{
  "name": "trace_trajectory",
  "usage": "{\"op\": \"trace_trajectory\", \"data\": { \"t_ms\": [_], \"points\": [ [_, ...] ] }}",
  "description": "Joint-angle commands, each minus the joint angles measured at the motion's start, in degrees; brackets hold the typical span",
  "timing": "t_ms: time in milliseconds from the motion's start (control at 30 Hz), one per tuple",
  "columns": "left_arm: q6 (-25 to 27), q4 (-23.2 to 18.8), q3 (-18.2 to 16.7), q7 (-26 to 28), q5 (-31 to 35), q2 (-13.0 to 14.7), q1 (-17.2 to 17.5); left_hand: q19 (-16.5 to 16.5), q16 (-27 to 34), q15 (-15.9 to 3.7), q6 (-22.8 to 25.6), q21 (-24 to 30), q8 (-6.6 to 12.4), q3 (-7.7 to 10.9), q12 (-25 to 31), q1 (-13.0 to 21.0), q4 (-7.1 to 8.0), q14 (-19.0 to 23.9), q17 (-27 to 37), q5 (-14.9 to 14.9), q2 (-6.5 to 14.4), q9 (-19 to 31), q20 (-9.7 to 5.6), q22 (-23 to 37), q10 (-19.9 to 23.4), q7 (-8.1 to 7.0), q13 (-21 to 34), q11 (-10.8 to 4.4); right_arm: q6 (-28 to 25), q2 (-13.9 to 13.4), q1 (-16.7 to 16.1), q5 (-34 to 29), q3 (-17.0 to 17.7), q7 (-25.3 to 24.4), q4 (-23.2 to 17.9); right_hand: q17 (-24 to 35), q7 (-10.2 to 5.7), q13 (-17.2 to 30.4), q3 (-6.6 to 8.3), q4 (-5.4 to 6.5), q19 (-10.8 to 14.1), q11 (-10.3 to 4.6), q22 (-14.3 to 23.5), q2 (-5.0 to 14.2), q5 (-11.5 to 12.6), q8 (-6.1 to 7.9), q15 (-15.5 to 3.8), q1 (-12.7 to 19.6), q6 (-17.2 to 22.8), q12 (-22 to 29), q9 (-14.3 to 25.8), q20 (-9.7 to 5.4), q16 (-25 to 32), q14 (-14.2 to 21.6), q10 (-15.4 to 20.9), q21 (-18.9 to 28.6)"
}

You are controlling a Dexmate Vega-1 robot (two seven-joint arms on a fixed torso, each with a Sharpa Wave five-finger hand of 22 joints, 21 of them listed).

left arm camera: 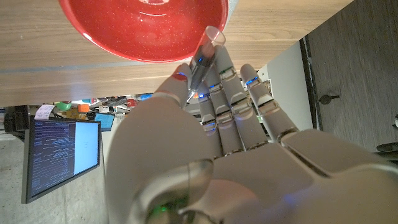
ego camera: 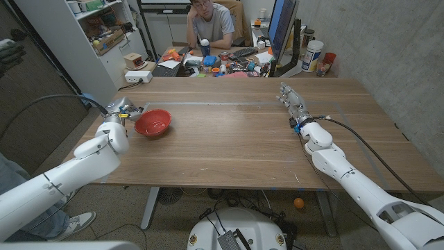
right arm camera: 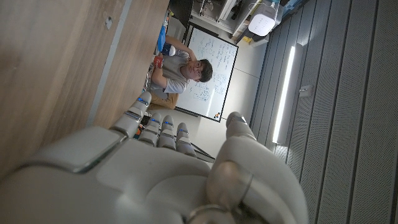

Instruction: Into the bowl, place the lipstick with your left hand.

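Observation:
A red bowl (ego camera: pixel 152 123) stands on the wooden table near its left edge; its glossy rim (left arm camera: pixel 143 31) fills the area just past my left fingers. My left hand (ego camera: pixel 123 110) sits right beside the bowl's left side and holds the lipstick (left arm camera: pixel 205 57), a slim silvery tube with a clear cap, pinched between thumb and fingers, its cap end pointing at the bowl's rim. My right hand (ego camera: pixel 291 101) hovers over the table's right half, far from the bowl, fingers straight and apart, holding nothing.
Behind the table's far edge a person sits at a cluttered desk (ego camera: pixel 208 66) with monitors. A white shelf unit (ego camera: pixel 104 35) stands at the back left. A cable (ego camera: pixel 368 149) runs along my right arm.

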Motion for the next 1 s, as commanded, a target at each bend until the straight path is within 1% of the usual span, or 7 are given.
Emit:
{"op": "trace_trajectory", "data": {
  "t_ms": [33,267,567,633,1000],
  "points": [
    [-1.39,3.63,7.49,-1.9,1.2,-0.85,-6.71,-0.44,-0.05,-2.74,12.54,0.39,0.43,0.21,-0.12,1.31,0.19,2.49,0.3,0.27,2.02,0.3,0.08,0.2,8.5,-5.88,0.31,-8.58,0.54,0.1,-0.08,0.49,0.5,0.04,0.93,0.18,-0.25,0.34,-0.32,0.08,0.36,0.27,0.15,0.22,0.32,0.13,0.21,0.17,0.19,-0.18,0.13,0.1,-0.07,0.18,0.29,-0.28],
    [-1.51,4.55,9.03,-2.82,1.14,-1.14,-7.93,-0.65,-0.25,-2.55,12.39,0.36,0.4,0.2,-0.27,1.29,0.17,2.17,0.33,0.3,2.03,0.31,0.15,0.2,8.38,-6.0,0.46,-8.6,0.53,0.19,0.28,0.69,0.52,0.42,1.75,0.18,-0.26,0.34,-0.37,0.08,0.38,0.28,0.15,0.23,0.32,0.12,0.27,0.15,0.18,-0.19,0.13,0.1,-0.07,0.19,0.27,-0.28],
    [-1.61,5.39,10.2,-3.31,0.85,-1.56,-8.79,-0.83,-0.39,-2.43,12.24,0.36,0.37,0.19,-0.45,1.29,0.14,1.97,0.38,0.34,2.04,0.31,0.19,0.21,8.24,-6.03,0.64,-8.54,0.53,0.34,0.81,0.74,0.42,0.8,2.62,0.19,-0.2,0.34,-0.42,0.07,0.39,0.26,0.15,0.23,0.33,0.13,0.22,0.15,0.22,-0.2,0.13,0.08,-0.07,0.24,0.23,-0.27],
    [-0.97,5.57,10.71,-3.53,1.04,-1.78,-9.24,-0.92,-0.41,-2.44,12.17,0.35,0.36,0.2,-0.51,1.25,0.2,1.95,0.41,0.35,2.15,0.31,0.24,0.21,8.18,-6.04,0.7,-8.55,0.42,0.37,0.88,0.77,0.37,0.85,2.75,0.19,-0.19,0.34,-0.44,0.07,0.38,0.26,0.15,0.23,0.33,0.14,0.22,0.15,0.23,-0.2,0.13,0.07,-0.08,0.24,0.26,-0.28],
    [-2.17,7.48,11.9,-3.94,0.57,-2.6,-10.19,-0.98,-0.65,-2.44,11.93,0.42,0.31,0.17,-0.74,1.28,0.15,1.49,0.5,0.37,2.2,0.32,0.25,0.22,7.98,-6.18,0.97,-8.63,0.0,0.47,1.01,0.68,0.2,0.63,3.12,0.19,-0.15,0.34,-0.49,0.06,0.35,0.29,0.15,0.27,0.34,0.14,0.21,0.16,0.25,-0.19,0.13,0.07,-0.12,0.18,0.27,-0.3]
  ]
}}
